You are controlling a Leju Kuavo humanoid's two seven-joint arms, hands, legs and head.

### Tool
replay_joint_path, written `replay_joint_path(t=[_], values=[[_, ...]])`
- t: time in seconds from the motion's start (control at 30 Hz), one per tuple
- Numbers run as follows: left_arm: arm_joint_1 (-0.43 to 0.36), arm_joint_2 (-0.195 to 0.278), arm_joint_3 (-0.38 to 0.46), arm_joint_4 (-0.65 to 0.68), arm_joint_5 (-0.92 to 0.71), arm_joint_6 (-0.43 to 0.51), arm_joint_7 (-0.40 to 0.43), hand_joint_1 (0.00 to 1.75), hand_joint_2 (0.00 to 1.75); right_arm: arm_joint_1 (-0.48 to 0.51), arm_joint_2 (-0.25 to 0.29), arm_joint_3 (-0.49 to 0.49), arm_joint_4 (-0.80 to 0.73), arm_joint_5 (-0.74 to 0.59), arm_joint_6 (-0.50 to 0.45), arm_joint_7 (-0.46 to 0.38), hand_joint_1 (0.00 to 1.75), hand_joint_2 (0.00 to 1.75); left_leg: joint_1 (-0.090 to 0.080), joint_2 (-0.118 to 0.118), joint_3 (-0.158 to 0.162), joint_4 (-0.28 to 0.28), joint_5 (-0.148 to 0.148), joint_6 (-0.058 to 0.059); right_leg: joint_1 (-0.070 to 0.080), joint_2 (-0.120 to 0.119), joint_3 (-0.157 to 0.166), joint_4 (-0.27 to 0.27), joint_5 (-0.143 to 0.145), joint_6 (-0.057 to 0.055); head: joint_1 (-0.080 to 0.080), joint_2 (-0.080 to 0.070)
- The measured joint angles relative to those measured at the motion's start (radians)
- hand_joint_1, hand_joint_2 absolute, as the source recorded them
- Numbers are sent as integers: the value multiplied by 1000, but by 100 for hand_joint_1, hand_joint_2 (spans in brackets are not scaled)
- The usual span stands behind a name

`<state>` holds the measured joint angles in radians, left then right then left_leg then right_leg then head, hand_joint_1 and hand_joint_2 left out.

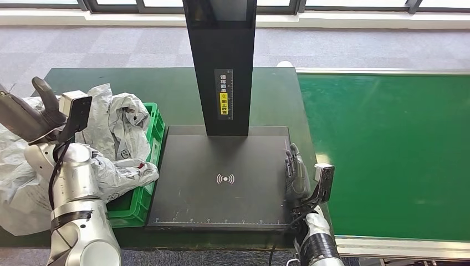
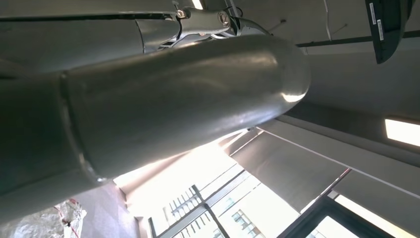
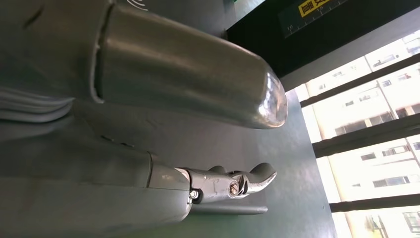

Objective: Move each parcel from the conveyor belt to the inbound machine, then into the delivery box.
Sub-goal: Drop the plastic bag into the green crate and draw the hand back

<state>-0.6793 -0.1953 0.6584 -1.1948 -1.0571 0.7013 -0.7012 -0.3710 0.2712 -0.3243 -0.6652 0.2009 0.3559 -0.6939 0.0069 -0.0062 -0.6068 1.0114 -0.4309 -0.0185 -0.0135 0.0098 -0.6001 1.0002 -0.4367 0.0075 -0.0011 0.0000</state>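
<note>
The crumpled silver-grey plastic parcels (image 1: 119, 136) lie heaped in the green plastic delivery box (image 1: 145, 191), just beside the left hand (image 1: 30, 113) and spilling over the box's rim toward that arm. That left hand is raised above the heap with nothing in it, its dark fingers loose and apart. In the left wrist view a bit of crinkled parcel wrap (image 2: 47, 223) shows past the thick grey thumb (image 2: 163, 106).

On the far side of the box from the left hand sits the flat black inbound machine (image 1: 221, 177), a scanning plate with a white wireless mark in its middle and a tall black post (image 1: 221, 61) standing at its back edge. The right hand (image 1: 295, 172) rests at the plate's edge, fingers stretched forward and slack, grasping nothing; the right wrist view shows its fingers (image 3: 233, 183) lying apart from the thumb (image 3: 198, 74) over the dark surface.

Just beyond the right hand, away from the plate, runs the wide green conveyor belt (image 1: 388, 155). All of it stands on a dark green desk (image 1: 138, 86).
</note>
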Motion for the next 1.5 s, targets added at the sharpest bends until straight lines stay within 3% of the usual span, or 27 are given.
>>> replay_joint_path(t=[0.37, 0.7, 0.87, 1.03, 1.23, 1.5], values=[[25, -9, 0, -7, -9, 0, 0, 0, 0, 0, 0, 0, 1, -9, -1, 5, 0, 0, 0, 0, 0, 0, 0, 0, 0, 0, 0, 0, 0, 0, 0, 0], [169, -93, -27, -122, 16, 0, 0, 0, 0, 1, -3, 0, 1, -23, -10, 20, 0, 0, 0, 0, 0, 0, -1, 0, 0, 1, 1, -1, -1, 1, 0, 0], [219, -111, -36, -156, 37, 0, 0, 0, 0, 1, -3, 0, -1, -24, -9, 28, 0, 0, 0, 0, 1, 0, -1, 0, 0, 1, 1, -1, -1, 1, 0, 0], [286, -110, -129, -217, 194, 0, 0, 0, 0, 2, -3, 0, -1, -28, -9, 17, 0, 0, 0, 0, 1, 0, -1, 0, 0, 0, 1, -1, -1, 1, 0, 0], [347, -110, -252, -315, 229, 1, -1, 0, 0, 3, -4, 0, -1, -33, -9, 11, 0, 0, 0, 0, 0, 0, -1, 1, 0, 0, 1, -1, -1, 1, 0, 0], [371, -110, -303, -364, 238, 0, -1, 0, 0, 4, -4, 0, -1, -33, -8, 11, 0, 0, 0, 0, 0, 0, -1, 1, 0, 0, 1, -1, -1, 1, 0, 0]])
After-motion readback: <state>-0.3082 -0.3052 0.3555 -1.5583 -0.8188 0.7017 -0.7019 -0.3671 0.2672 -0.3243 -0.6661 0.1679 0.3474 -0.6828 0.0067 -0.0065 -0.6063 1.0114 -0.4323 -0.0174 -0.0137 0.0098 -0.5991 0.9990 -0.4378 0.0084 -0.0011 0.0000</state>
